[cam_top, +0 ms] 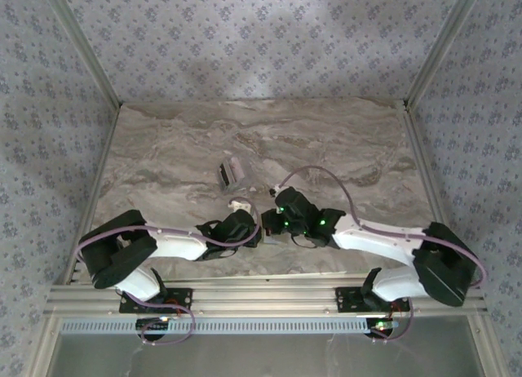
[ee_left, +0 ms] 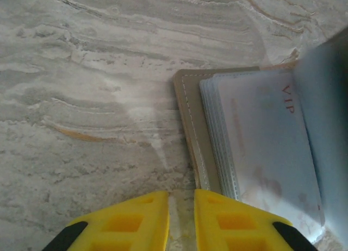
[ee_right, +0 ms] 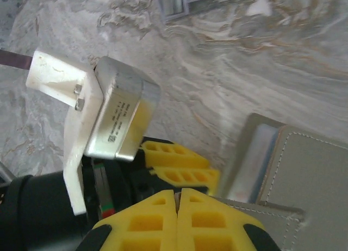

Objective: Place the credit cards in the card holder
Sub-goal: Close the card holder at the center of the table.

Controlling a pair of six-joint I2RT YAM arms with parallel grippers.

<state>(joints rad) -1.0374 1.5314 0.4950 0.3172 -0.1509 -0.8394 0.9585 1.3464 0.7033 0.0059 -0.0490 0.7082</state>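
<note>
Both grippers, the left (ee_left: 181, 221) part open and the right (ee_right: 176, 221) closed, were beside the card holder (ee_left: 191, 120) (cards (ee_left: 261, 148) lengthwise inside) near the table's front edge.

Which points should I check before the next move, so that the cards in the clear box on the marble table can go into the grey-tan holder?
1. Flat grey-tan stitched card holder lies open: ok.
2. Pale card marked VIP lies on the holder's clear pockets; fully inside: cannot tell.
3. Dark and pale credit cards lie in a clear box beyond both grippers, held by neither: not ok.
4. Left gripper open, ready to pick: not ok, its fingers are nearly together.
5. Right gripper steadies the holder: cannot tell; its fingers are shut beside the holder's flap.
</note>
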